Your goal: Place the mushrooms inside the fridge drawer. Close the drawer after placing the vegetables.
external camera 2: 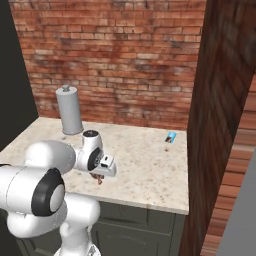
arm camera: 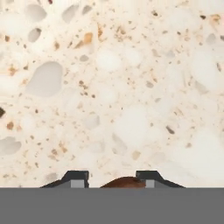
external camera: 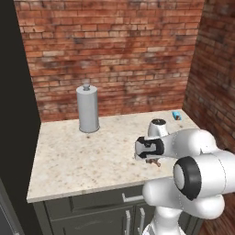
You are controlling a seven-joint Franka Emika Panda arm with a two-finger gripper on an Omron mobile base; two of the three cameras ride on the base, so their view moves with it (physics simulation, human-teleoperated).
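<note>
— Room first?
— Red brick wall (external camera: pixel 110 55) across the back, meeting a second brick wall (external camera: pixel 211 82) on the right to form a corner. Tall dark panel (external camera: pixel 13 114) down the left edge, flush against the bench end.

— And the surface?
— Bench (external camera: pixel 82 156) topped in pale speckled stone, cream with tan and grey flecks, running from the dark panel to the right-hand wall. Dark grey-green cabinets (external camera: pixel 92 211) beneath, with pale bar handles (external camera: pixel 133 198) on the fronts.

— Standing on it?
— Grey canister (external camera: pixel 87 110), upright, knob on top, near the back and towards the left. Small blue thing (external camera: pixel 176 115) far off in the back right corner, too small to identify.

— Arm?
— Bent low over the front right part of the bench, end effector (arm camera: pixel 113 178) pointing straight down, close to the stone.

— Task thing?
— Reddish-brown mushroom (arm camera: pixel 123 183) on the bench near the front edge, directly under the hand, well apart from the canister. Cap between the two finger tips (arm camera: pixel 76 178), nearer one than the other.

— Clamped on it?
— Cannot tell: tips either side of the cap, contact not clear.
</note>
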